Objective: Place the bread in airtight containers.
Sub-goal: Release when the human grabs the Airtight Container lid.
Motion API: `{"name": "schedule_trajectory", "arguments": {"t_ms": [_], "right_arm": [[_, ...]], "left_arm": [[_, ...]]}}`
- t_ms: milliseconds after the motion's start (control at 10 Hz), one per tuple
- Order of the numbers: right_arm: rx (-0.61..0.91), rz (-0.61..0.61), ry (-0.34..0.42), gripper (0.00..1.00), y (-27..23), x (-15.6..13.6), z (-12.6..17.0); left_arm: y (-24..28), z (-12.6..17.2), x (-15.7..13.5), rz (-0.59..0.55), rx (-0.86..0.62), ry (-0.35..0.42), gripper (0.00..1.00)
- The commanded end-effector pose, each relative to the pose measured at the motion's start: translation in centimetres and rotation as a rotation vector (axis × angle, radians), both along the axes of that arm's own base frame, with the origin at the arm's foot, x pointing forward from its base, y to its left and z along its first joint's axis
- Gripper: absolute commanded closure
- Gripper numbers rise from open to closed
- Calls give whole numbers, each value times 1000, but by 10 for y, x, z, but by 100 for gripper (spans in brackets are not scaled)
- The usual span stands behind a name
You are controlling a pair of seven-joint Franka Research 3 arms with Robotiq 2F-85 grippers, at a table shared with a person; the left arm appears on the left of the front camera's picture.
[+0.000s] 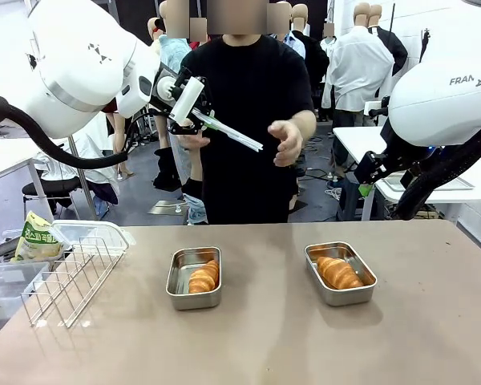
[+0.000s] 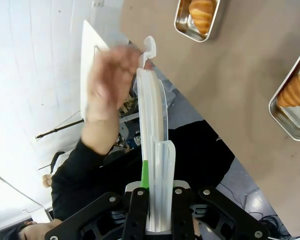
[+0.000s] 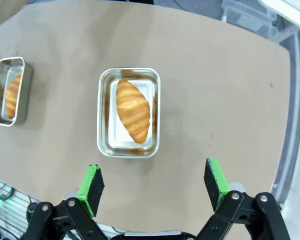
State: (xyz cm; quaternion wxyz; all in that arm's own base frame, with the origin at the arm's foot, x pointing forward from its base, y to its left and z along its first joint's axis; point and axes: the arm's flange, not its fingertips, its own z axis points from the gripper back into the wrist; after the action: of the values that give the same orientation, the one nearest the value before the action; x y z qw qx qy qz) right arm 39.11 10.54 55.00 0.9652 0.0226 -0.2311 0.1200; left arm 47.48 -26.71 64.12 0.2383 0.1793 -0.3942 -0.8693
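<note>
Two steel containers stand open on the brown table, each with one croissant inside. The left container (image 1: 174, 290) holds a croissant (image 1: 204, 277), and the right container (image 1: 368, 285) holds another croissant (image 1: 337, 273). My left gripper (image 1: 199, 115) is raised high over the far edge, shut on a translucent lid (image 1: 234, 137). In the left wrist view the lid (image 2: 152, 115) stands edge-on between the fingers of the left gripper (image 2: 157, 192), with the person's hand (image 2: 110, 80) blurred beside it. My right gripper (image 3: 154, 181) hangs open above the right container (image 3: 105, 130) and its croissant (image 3: 132, 110).
A wire rack (image 1: 68, 281) lies at the table's left, beside clear plastic bins (image 1: 96, 233) and a snack bag (image 1: 36, 241). The person stands at the far side with a hand (image 1: 285, 142) held near the lid's tip.
</note>
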Motion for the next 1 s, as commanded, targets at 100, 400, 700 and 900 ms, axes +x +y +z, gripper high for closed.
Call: {"name": "schedule_trajectory", "arguments": {"t_ms": [100,400,700,900], "right_arm": [[1,0,0,0,0,0,-1],[1,0,0,0,0,0,-1],[1,0,0,0,0,0,-1],[1,0,0,0,0,0,-1]], "left_arm": [[1,3,2,3,-11,-12,100],[1,3,2,3,-11,-12,100],[1,3,2,3,-11,-12,100],[1,3,2,3,-11,-12,100]]}}
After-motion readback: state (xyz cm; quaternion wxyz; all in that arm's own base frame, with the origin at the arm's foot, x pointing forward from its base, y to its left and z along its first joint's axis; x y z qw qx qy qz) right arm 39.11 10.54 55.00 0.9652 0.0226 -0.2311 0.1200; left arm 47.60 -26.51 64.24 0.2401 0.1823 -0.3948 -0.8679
